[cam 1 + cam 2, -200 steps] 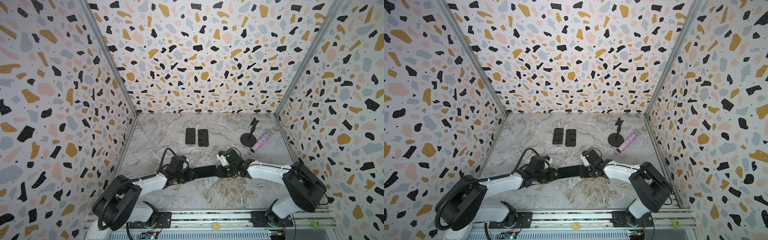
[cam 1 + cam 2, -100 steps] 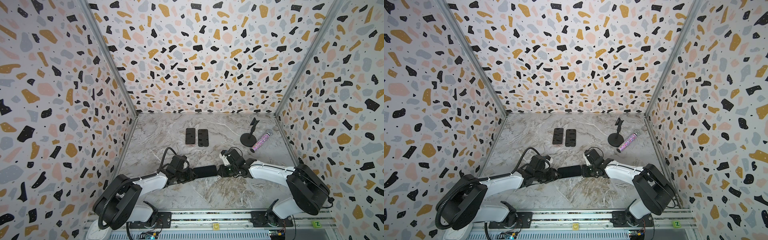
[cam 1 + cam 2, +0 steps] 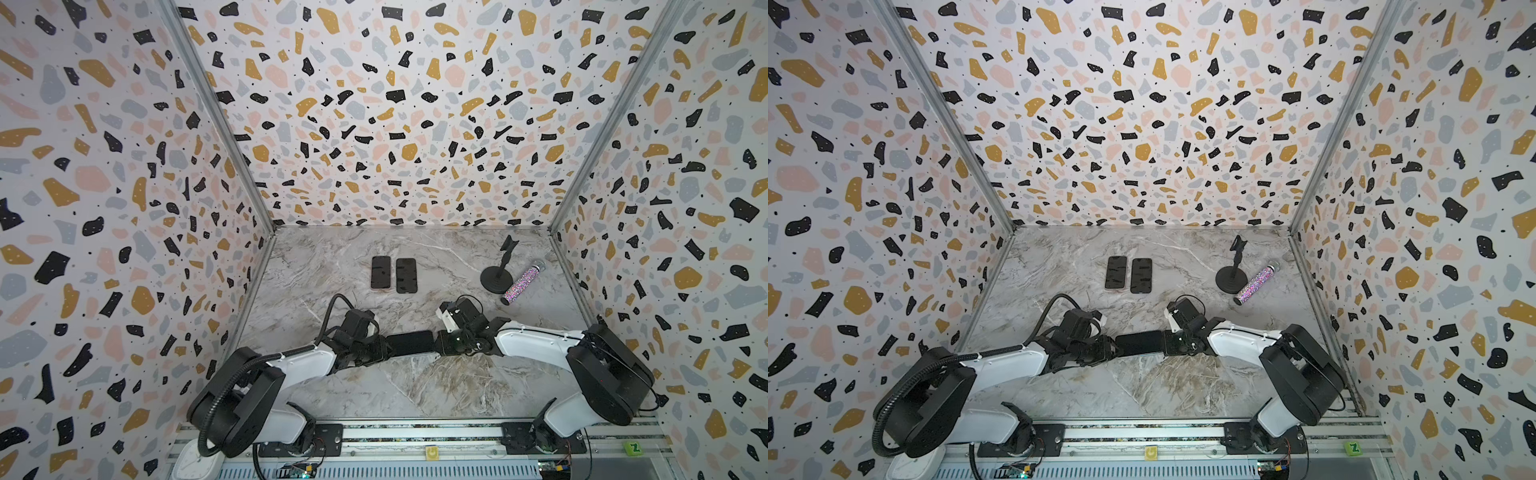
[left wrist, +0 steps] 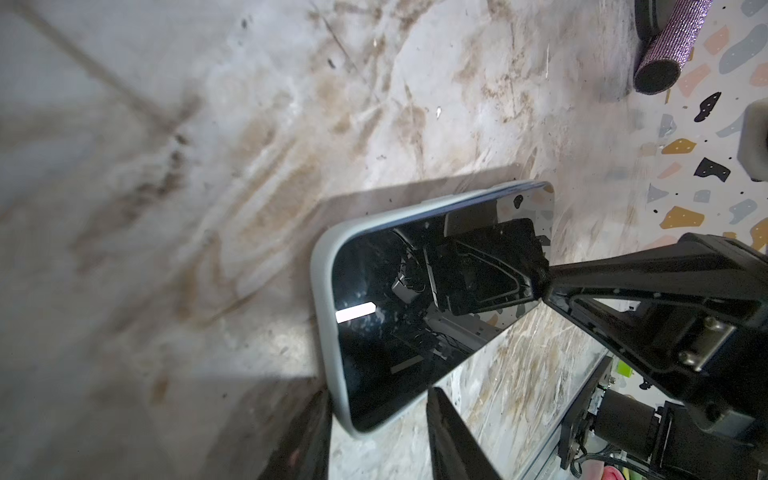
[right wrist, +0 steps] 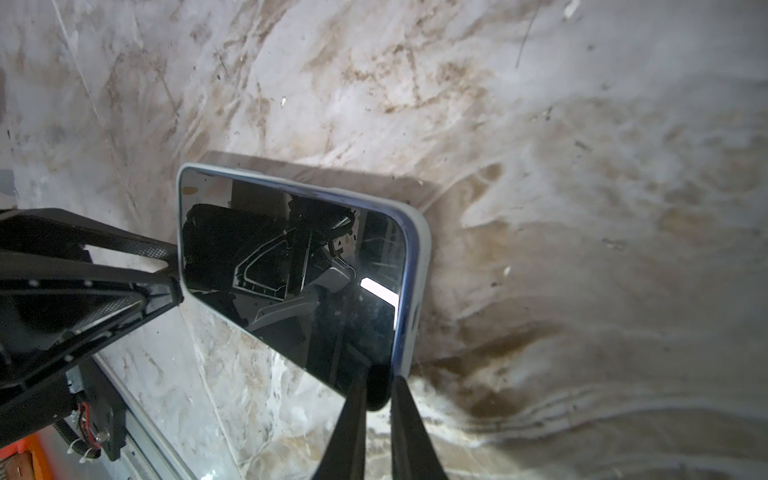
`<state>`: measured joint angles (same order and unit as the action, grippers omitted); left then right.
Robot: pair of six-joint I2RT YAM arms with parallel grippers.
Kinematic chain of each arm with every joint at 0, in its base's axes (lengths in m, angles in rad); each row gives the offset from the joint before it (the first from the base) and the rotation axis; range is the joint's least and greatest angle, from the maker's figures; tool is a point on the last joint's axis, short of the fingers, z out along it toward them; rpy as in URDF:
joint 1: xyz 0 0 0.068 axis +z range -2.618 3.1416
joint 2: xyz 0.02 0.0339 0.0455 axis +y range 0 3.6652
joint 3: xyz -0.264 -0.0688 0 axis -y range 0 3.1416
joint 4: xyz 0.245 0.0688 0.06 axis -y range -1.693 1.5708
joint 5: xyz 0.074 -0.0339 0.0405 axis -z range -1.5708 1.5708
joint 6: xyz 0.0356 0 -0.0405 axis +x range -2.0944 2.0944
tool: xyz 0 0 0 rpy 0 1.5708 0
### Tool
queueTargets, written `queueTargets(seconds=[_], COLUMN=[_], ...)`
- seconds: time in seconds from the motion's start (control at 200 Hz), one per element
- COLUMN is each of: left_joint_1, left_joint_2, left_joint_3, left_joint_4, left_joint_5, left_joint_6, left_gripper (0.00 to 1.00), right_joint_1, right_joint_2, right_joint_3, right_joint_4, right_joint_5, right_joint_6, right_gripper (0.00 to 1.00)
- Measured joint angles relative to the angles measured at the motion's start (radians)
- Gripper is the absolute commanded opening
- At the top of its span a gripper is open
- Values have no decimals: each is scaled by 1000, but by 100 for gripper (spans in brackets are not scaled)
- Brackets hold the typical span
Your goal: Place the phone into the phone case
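Observation:
The phone [image 3: 409, 343] [image 3: 1139, 343], black screen up, lies crosswise near the table's front middle, sitting in the pale grey phone case [image 4: 322, 291] [image 5: 419, 266]. Its glossy screen [image 4: 415, 316] [image 5: 291, 270] mirrors both grippers. A thin blue strip of the phone's edge shows beside the case rim at the right end. My left gripper [image 3: 384, 351] [image 3: 1113, 349] [image 4: 380, 395] straddles the left end's corner, one finger on the grey rim and one on the long edge. My right gripper [image 3: 438, 345] [image 3: 1167, 343] [image 5: 379, 382] is pinched nearly shut on the opposite end's corner.
Two more dark phones [image 3: 381, 272] [image 3: 406, 275] lie side by side at the back middle. A black round-based stand [image 3: 496, 278] and a glittery purple microphone [image 3: 523, 281] sit at the back right. Patterned walls close in three sides; a metal rail [image 3: 415, 432] runs along the front.
Almost nothing: the right wrist shifted slightly, and the phone stays held between both grippers in the same spot.

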<state>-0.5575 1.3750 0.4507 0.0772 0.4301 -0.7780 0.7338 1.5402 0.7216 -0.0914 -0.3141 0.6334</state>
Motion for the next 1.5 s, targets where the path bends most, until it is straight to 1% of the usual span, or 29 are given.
queueTargets(seconds=[0.085,0.31,0.976,1.256,1.502], left_joint_1=[0,0,-6,-24,-24], left_joint_2=[0,1,5,8,16], left_joint_3=[0,0,2,13,23], left_joint_4=[0,0,5,-7,-7], left_joint_5=[0,-5,-18,-50,-74], left_joint_6=[0,-2,-27,-37,-37], left_gripper=[40,39,40,40,40], right_joint_1=[-1,-1,1,1,1], right_joint_2=[0,1,5,16,18], right_joint_3=[0,-3,-61,-67,-67], right_joint_4=[3,16,122,153,159], right_joint_5=[-1,-3,-19,-22,-22], right_joint_6=[6,21,98,115,114], right_gripper=[10,8,8,12,9])
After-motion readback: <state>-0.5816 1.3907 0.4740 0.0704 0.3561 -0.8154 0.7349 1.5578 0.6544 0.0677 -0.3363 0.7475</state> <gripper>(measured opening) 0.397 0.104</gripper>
